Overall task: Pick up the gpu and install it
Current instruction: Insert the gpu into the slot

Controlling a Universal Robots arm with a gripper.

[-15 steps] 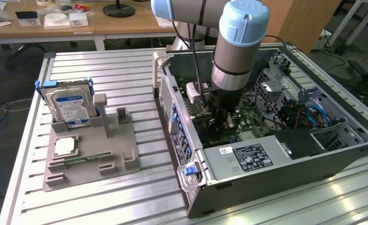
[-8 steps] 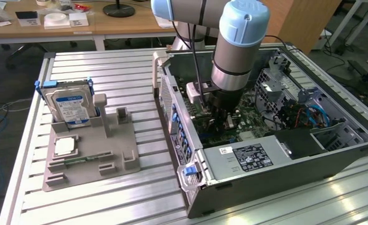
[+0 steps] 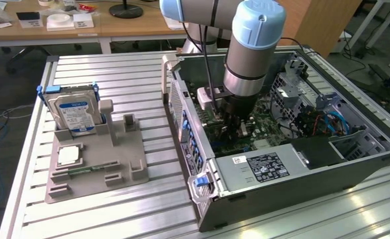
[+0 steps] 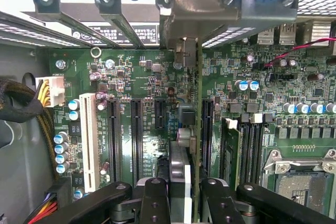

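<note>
The arm [image 3: 248,55] reaches down into the open case [image 3: 294,149] on the slatted table [image 3: 115,214]. In the wrist view, the gripper [image 4: 185,190] is clamped on the gpu [image 4: 195,129], which stands on edge between its two black fingers [image 4: 155,200] and runs away from the camera over the green motherboard [image 4: 147,77]. The card's silver bracket [image 4: 197,14] sits at the case's rear wall, level with the row of slot covers [image 4: 113,9]. The card lies along the long black slots [image 4: 135,140], beside a white slot [image 4: 89,140]; whether its lower edge is fully seated cannot be told.

On the motherboard, small white printing runs beside the slots, too fine to read. A sticker [image 4: 123,34] with rows of white text shows behind the slot covers, also unreadable. A white connector [image 4: 48,90] with yellow wires sits near the board's edge, and an empty processor socket [image 4: 302,179] lies to the far side of the memory slots [image 4: 249,145].

In the exterior view, the power supply [image 3: 261,169] carries a black label with white marks that cannot be made out. On the exterior view's left, a grey holder [image 3: 99,164] holds a hard drive [image 3: 75,112] upright, with a blue and white label whose writing is not legible.
</note>
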